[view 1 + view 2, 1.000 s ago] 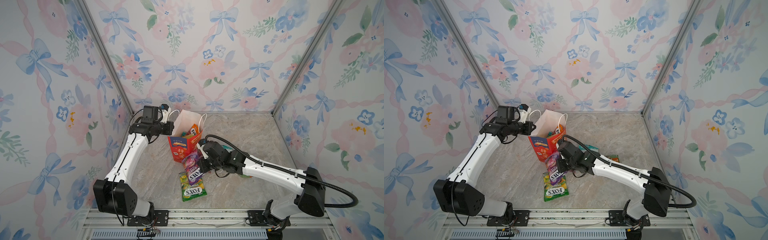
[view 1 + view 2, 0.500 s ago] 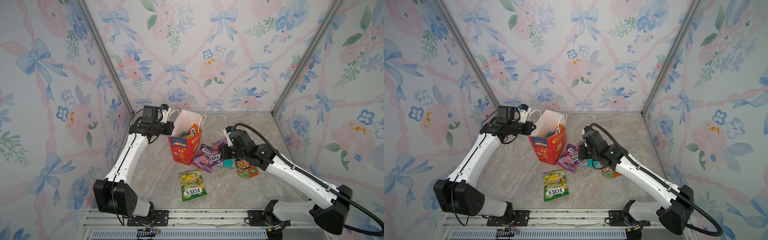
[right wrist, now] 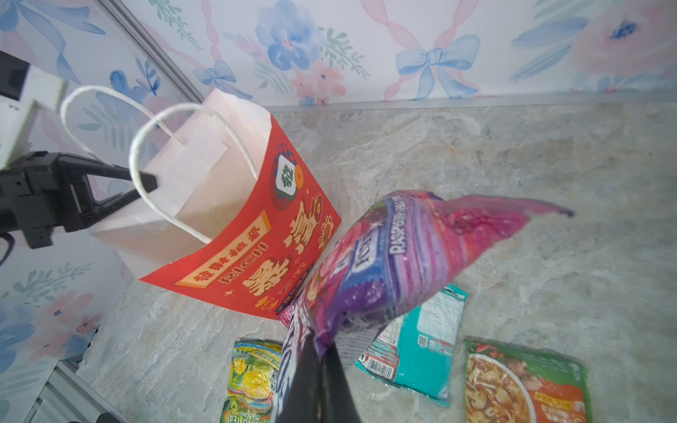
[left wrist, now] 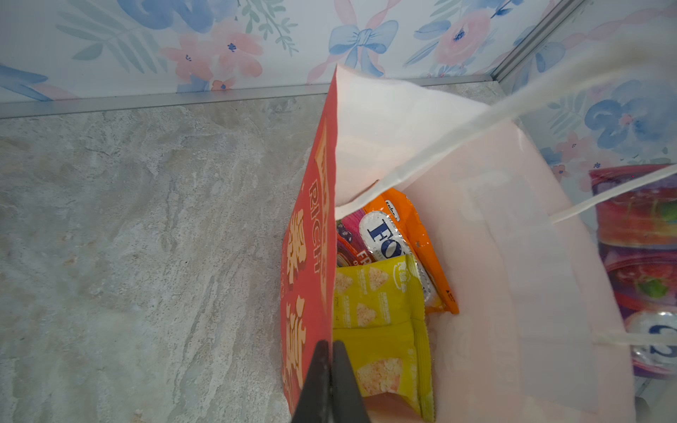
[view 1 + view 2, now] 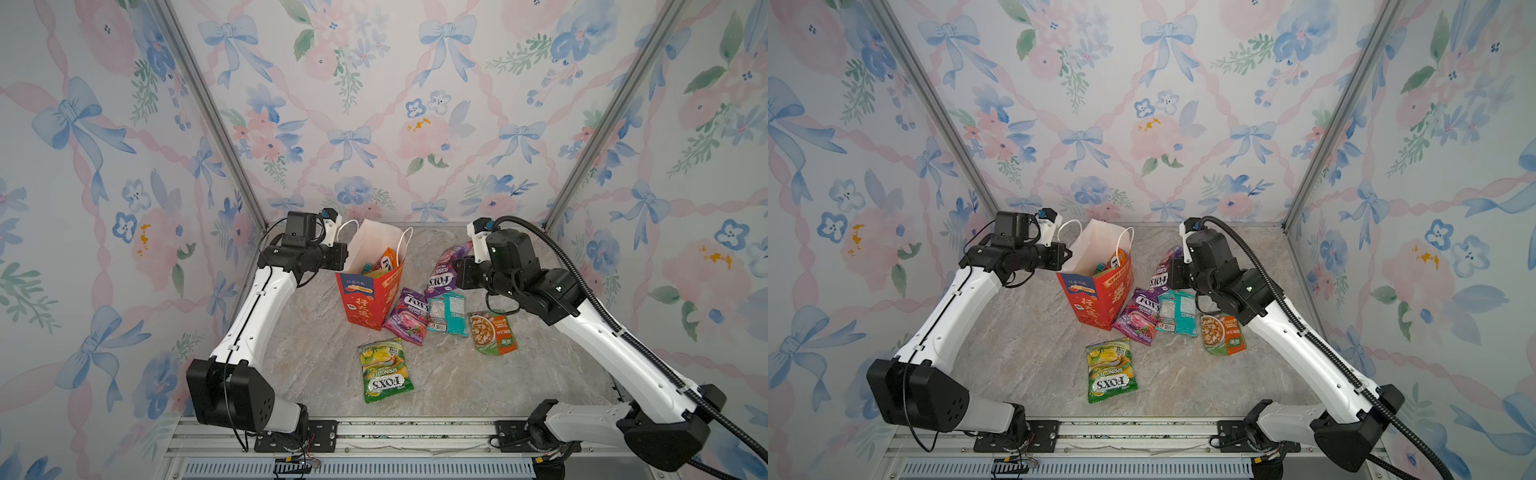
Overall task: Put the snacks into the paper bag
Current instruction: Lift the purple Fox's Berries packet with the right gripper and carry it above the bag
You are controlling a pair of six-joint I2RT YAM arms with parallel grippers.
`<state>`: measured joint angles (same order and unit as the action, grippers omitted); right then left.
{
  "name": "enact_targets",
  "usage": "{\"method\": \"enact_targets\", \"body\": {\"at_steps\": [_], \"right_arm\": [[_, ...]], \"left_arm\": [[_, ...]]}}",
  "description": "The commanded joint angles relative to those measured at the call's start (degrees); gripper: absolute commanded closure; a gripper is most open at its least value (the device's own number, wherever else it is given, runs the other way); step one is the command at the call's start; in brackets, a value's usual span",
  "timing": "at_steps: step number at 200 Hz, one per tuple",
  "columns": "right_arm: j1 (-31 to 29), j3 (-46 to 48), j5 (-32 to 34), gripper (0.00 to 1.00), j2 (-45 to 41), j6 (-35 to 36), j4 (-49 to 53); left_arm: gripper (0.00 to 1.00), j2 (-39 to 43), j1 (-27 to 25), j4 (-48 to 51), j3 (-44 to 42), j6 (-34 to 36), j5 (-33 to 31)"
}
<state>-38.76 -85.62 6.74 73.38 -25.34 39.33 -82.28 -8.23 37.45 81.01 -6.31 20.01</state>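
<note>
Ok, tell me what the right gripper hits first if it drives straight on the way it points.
Probably the red side wall of the paper bag, with the purple packet in its jaws touching first; depth is unclear.

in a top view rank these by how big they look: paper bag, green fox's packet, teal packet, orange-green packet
1. paper bag, clearly largest
2. green FOX'S packet
3. orange-green packet and teal packet: they look about alike, too close to rank. Both lie farther from the camera than the green one.

Left gripper (image 4: 331, 347) and right gripper (image 3: 322, 353) pinched closed — raised, pointing toward each other.
</note>
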Motion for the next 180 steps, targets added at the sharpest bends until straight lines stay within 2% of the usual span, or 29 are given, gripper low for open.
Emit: {"method": "enact_targets", "body": {"at_steps": [1, 103, 180], "right_arm": [[0.4, -6.9, 0.6, 1.00, 1.8, 4.4, -1.1], [-0.3, -32.9, -4.0, 1.00, 11.9, 11.8, 2.7], [-4.2, -53.3, -7.4, 1.00, 26.1, 14.3, 7.0]], "left_arm": [[1.00, -0.2, 0.1, 1.8, -0.3, -0.9, 0.5], [1.00, -0.4, 0.1, 1.8, -0.1, -1.1, 0.4], [1.00, -0.6, 0.0, 1.9, -0.2, -1.3, 0.7]]}}
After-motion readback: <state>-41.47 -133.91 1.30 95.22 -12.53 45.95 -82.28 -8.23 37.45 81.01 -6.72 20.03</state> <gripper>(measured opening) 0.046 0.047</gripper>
